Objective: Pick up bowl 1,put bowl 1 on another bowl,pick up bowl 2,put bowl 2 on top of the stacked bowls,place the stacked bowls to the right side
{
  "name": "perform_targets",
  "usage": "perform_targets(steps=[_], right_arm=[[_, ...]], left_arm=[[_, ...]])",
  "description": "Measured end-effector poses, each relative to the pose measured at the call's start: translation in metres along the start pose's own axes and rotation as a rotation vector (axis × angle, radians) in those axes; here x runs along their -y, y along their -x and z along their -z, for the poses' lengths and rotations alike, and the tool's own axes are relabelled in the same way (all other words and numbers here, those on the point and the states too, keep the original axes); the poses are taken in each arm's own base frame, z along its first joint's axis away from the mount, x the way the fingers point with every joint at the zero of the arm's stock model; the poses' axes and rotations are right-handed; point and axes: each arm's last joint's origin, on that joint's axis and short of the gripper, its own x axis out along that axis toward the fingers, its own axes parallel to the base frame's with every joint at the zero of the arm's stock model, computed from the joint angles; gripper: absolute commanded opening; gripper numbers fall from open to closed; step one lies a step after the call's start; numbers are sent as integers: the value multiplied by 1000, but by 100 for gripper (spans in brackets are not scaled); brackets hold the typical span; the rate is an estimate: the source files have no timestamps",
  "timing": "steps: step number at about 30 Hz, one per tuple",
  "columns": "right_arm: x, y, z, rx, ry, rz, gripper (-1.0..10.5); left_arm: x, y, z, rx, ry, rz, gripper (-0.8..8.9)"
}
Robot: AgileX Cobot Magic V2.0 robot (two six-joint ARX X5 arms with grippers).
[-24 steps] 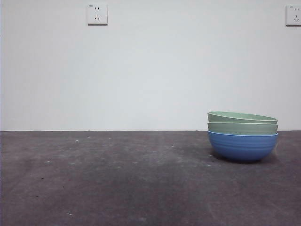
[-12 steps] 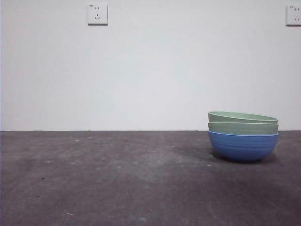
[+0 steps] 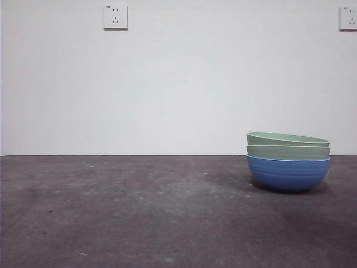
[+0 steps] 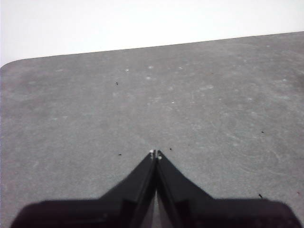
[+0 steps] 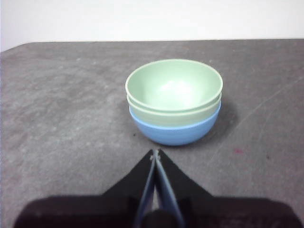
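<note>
Inspecting the stacked bowls (image 3: 288, 161), we find them on the worktop's (image 3: 139, 212) right side, without legible markings. Right gripper (image 5: 155, 153) nearby and left gripper (image 4: 155, 153) are pressed together, empty.

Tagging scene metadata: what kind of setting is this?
Likely a lab or test bench, not a kitchen: a bare dark grey tabletop, a plain white wall with sockets, and only the stacked bowls as props.

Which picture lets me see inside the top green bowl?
The right wrist view: it looks down into the top green bowl, and the inside looks empty. The front view shows that bowl only from the side, as a rim above the second green bowl and the blue bowl. The left wrist view shows only table.
</note>
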Motion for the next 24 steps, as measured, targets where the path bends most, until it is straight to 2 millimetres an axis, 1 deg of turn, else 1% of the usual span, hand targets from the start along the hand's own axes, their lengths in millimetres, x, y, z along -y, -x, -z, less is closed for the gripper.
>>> perform_targets(steps=[4, 24], right_arm=[[0, 0, 5, -14, -10, 3, 3], [0, 0, 5, -14, -49, 4, 3]], left_arm=[[0, 0, 0, 0, 0, 0, -3], [0, 0, 0, 0, 0, 0, -3]])
